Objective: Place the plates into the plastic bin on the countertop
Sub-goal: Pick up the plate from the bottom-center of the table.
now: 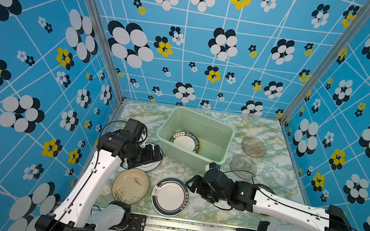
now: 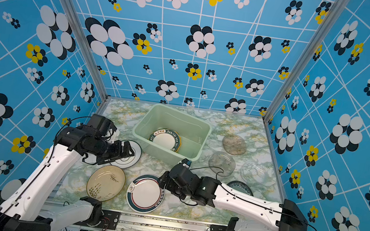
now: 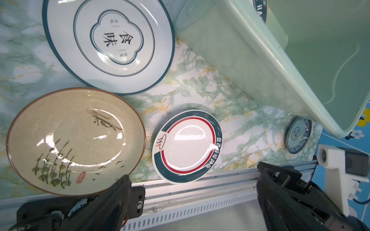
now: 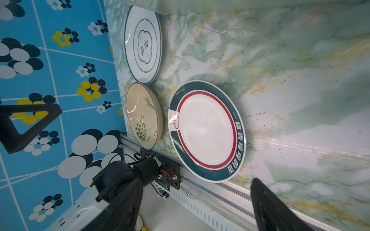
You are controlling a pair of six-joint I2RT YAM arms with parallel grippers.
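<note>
The pale green plastic bin [image 1: 213, 134] stands at the back of the countertop [image 1: 215, 212], holding a dark-rimmed white plate [image 1: 185, 141] over a yellow one. My left gripper [image 1: 156, 156] hovers open above a blue-rimmed white plate [image 3: 108, 44] beside the bin. In front lie a cream plate with plant drawings [image 1: 130, 186] and a white plate with a red ring [image 1: 170, 196]. My right gripper [image 1: 190, 184] is open and empty at that plate's right edge. Right of the bin lie three clear plates [image 1: 253, 147]. A blue-white patterned plate [image 3: 298, 135] is partly hidden under the right arm.
An aluminium frame rail [image 1: 188, 228] runs along the countertop's front edge, with both arm bases mounted on it. Blue flowered walls [image 1: 188, 48] close in the back and both sides. The red-ringed plate [image 4: 206, 130] slightly overhangs the front rail.
</note>
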